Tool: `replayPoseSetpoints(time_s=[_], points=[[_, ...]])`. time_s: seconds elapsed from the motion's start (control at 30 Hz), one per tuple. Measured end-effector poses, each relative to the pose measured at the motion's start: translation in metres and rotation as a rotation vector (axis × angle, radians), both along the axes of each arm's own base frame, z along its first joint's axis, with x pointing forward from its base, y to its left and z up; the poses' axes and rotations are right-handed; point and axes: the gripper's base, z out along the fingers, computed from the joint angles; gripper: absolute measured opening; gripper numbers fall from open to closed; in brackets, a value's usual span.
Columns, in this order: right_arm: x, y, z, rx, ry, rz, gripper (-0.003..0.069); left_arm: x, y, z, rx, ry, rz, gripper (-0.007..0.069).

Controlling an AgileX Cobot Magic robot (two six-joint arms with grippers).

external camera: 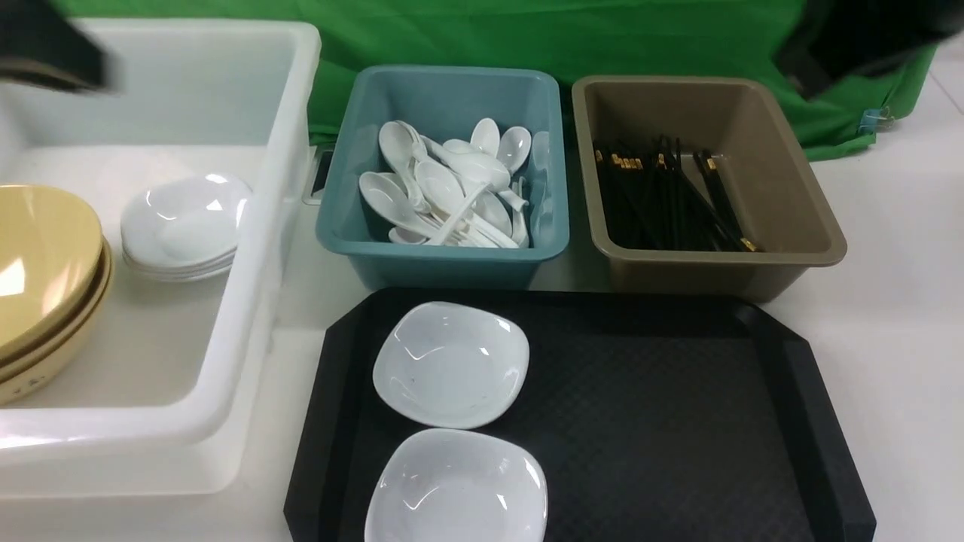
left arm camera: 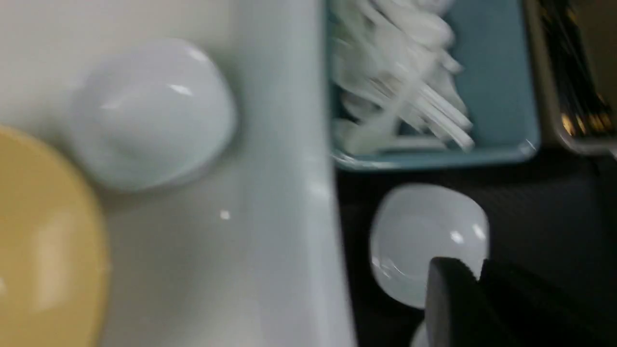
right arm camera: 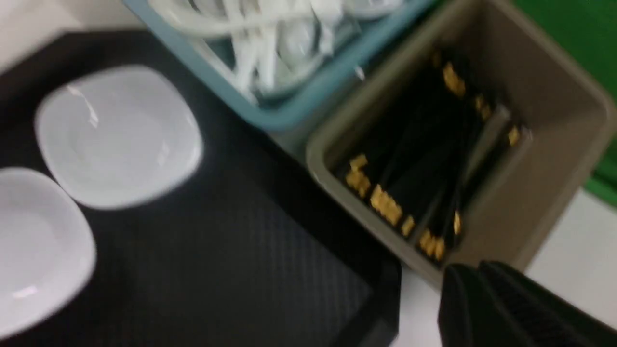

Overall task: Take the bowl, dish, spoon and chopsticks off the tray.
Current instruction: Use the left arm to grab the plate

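1. Two white squarish dishes lay on the left half of the tray [external camera: 678,421]: the far dish [external camera: 450,363] and the near dish [external camera: 457,489], just beside each other, both upright and empty.
2. I judged them light, rigid and glossy, so slippery in the jaws. The thin raised rim looked like the only place to take hold, one finger inside and one outside. I'd have picked a side facing away from the other dish.
3. I saw no bowl, spoon or chopsticks on the tray. The yellow bowls [external camera: 41,256] sat stacked in the white tub [external camera: 248,316], next to a stack of white dishes [external camera: 184,222].
4. The spoons [external camera: 444,188] filled the teal bin [external camera: 440,263] and the chopsticks [external camera: 663,196] lay in the brown bin [external camera: 798,226], both bins just beyond the tray.
5. The left gripper [left arm camera: 478,272] hung above the tub's wall and the tray's left edge, fingers together on nothing. The right gripper [right arm camera: 477,274] was also closed and empty, near the brown bin.
6. The tub's tall wall stood between the dishes and their stack, so a carry would need height.
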Motion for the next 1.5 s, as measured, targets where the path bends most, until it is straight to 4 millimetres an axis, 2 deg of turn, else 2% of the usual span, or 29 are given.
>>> replayPoseSetpoints(time_s=[0.03,0.07,0.1,0.13,0.17,0.2,0.27,0.37,0.4,0.47,0.5,0.53,0.6,0.7,0.9,1.0,1.17,1.27,1.33,1.47,1.5], points=[[0.0,-0.003,-0.004,-0.007,0.013,-0.01,0.0016,0.0,-0.005,-0.002,0.004,0.005,-0.019,0.0031],[-0.002,-0.01,-0.01,-0.015,0.033,-0.029,0.0015,-0.004,-0.051,-0.019,0.053,0.054,-0.183,0.0013],[-0.004,-0.014,-0.014,-0.019,0.047,-0.04,0.0015,-0.005,-0.073,-0.032,0.093,0.089,-0.249,0.0013],[-0.005,-0.015,-0.016,-0.02,0.051,-0.044,0.0015,-0.006,-0.081,-0.037,0.111,0.104,-0.27,0.0016],[-0.009,-0.018,-0.02,-0.022,0.065,-0.052,0.0015,-0.007,-0.109,-0.059,0.186,0.165,-0.322,0.0034],[-0.012,-0.019,-0.022,-0.022,0.072,-0.054,0.0015,-0.007,-0.125,-0.075,0.249,0.202,-0.347,0.0055],[-0.017,-0.02,-0.024,-0.009,0.081,-0.055,0.0018,-0.008,-0.151,-0.108,0.374,0.268,-0.375,0.0116],[-0.022,-0.022,-0.022,0.003,0.079,-0.052,0.0019,-0.002,-0.173,-0.151,0.445,0.38,-0.384,0.0231],[-0.023,-0.022,-0.022,0.005,0.078,-0.052,0.0019,-0.002,-0.173,-0.151,0.443,0.38,-0.384,0.0231],[-0.027,-0.023,-0.017,0.016,0.062,-0.05,0.0019,0.007,-0.181,-0.184,0.474,0.468,-0.377,0.0341],[-0.028,-0.024,-0.016,0.02,0.056,-0.05,0.0019,0.01,-0.181,-0.193,0.476,0.498,-0.369,0.0377],[-0.029,-0.024,-0.015,0.021,0.053,-0.05,0.0019,0.011,-0.181,-0.195,0.477,0.503,-0.368,0.0384],[-0.034,-0.026,-0.011,0.028,0.04,-0.049,0.0019,0.02,-0.177,-0.211,0.481,0.548,-0.343,0.0461],[-0.038,-0.028,-0.007,0.035,0.026,-0.049,0.0019,0.027,-0.173,-0.218,0.45,0.556,-0.317,0.0511],[-0.043,-0.031,-0.003,0.042,0.01,-0.049,0.002,0.029,-0.169,-0.227,0.402,0.562,-0.287,0.0533],[-0.042,-0.03,-0.002,0.046,0.004,-0.048,0.002,0.027,-0.17,-0.238,0.388,0.602,-0.282,0.0528],[-0.041,-0.03,-0.002,0.051,-0.007,-0.047,0.002,0.023,-0.175,-0.258,0.348,0.685,-0.269,0.0466],[-0.041,-0.03,-0.001,0.055,-0.01,-0.046,0.002,0.024,-0.174,-0.262,0.36,0.694,-0.271,0.0356],[-0.041,-0.03,-0.002,0.056,-0.009,-0.046,0.002,0.026,-0.172,-0.262,0.367,0.694,-0.27,0.0234],[-0.042,-0.029,-0.002,0.061,0.0,-0.044,0.002,0.024,-0.172,-0.253,0.339,0.682,-0.269,0.0166],[-0.043,-0.029,-0.002,0.065,0.008,-0.041,0.0022,0.023,-0.173,-0.244,0.323,0.655,-0.269,0.0131]])
